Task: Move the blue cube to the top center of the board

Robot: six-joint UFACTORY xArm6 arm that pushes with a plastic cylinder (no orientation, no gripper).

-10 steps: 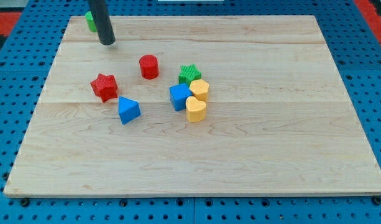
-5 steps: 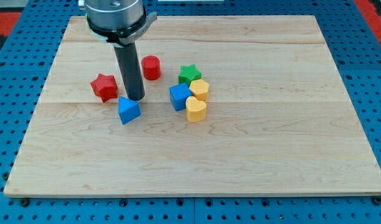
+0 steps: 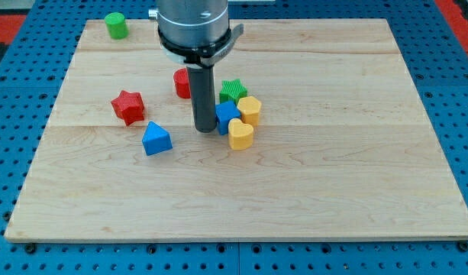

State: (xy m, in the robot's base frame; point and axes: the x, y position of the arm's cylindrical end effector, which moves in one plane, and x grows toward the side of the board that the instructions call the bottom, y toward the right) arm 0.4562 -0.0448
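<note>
Nearest the view's bottom, the pale wooden counter [image 3: 241, 206] lies bare, a wide run of planks with nothing on it. Further up, my tip [image 3: 204, 130] stands on the wood just at the left side of the blue cube [image 3: 227, 116], touching it or nearly so; I carry no gripper, only the dark rod, so nothing is grasped. The cube lies to the view's right of my tip, and the top centre lies above it. As I judge it, a push from here would send the cube rightwards, not up, so my tip wants to come round below it first. Crowding matters: a yellow heart-shaped block [image 3: 240, 134] sits against the cube's lower right, a yellow hexagonal block [image 3: 249, 110] on its right, and a green star block [image 3: 233, 90] directly above, in the upward path. Beyond these the counter's top centre looks free, partly hidden by the arm.
</note>
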